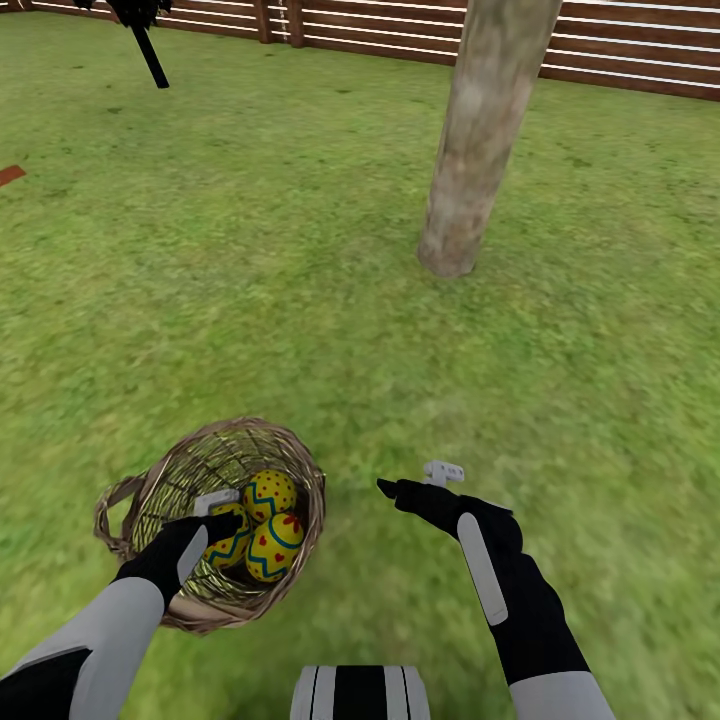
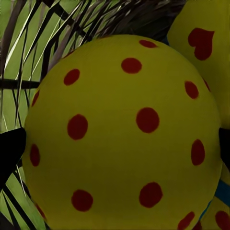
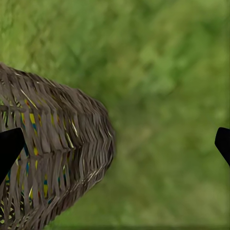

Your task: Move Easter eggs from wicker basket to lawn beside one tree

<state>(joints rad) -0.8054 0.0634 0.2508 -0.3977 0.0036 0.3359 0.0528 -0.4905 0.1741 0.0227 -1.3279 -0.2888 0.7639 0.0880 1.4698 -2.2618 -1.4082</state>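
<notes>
The wicker basket stands on the lawn at the lower left, with three yellow Easter eggs inside: one at the back, one at the front right, one at the front left. My left gripper reaches down into the basket. In the left wrist view a red-dotted egg sits between the gripper's spread black fingertips, with a heart-marked egg beside it. My right gripper hovers open just right of the basket, whose woven wall appears in the right wrist view.
A pale grey-brown tree trunk rises from the grass ahead and to the right. A brown slat fence runs along the back. A dark stake-like object stands at the far left. Open grass lies between the basket and the trunk.
</notes>
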